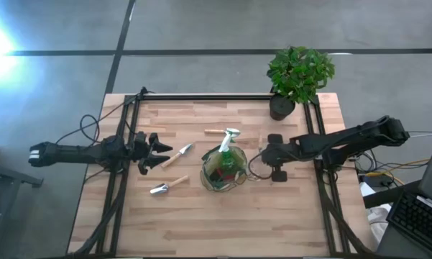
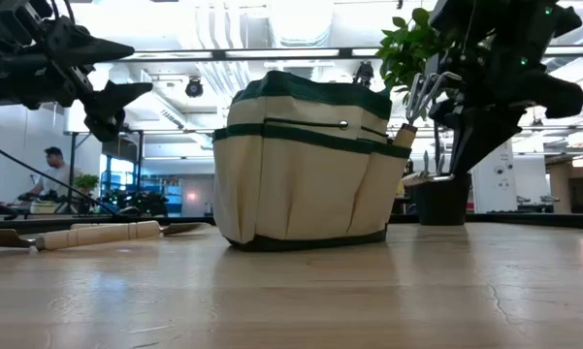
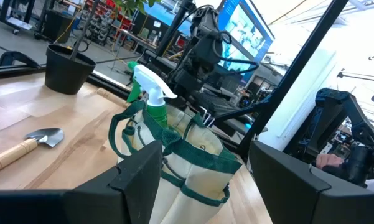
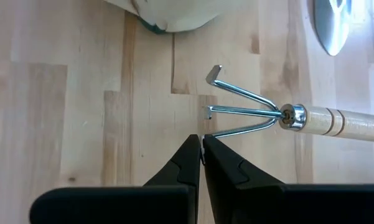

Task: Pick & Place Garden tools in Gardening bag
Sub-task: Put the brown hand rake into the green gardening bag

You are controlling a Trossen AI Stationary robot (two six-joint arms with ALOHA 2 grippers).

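Beside the gardening bag (image 1: 223, 171), the shut, empty right gripper (image 4: 201, 163) risks pushing the hand rake (image 4: 280, 116) away, while the left gripper (image 1: 157, 152) waits open.

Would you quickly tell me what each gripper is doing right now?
Left gripper: open, holding nothing.
Right gripper: shut, holding nothing, beside the fork.

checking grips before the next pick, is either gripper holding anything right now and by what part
Nothing is held. The right gripper is shut on nothing beside the hand rake. The left gripper is open, facing the gardening bag.
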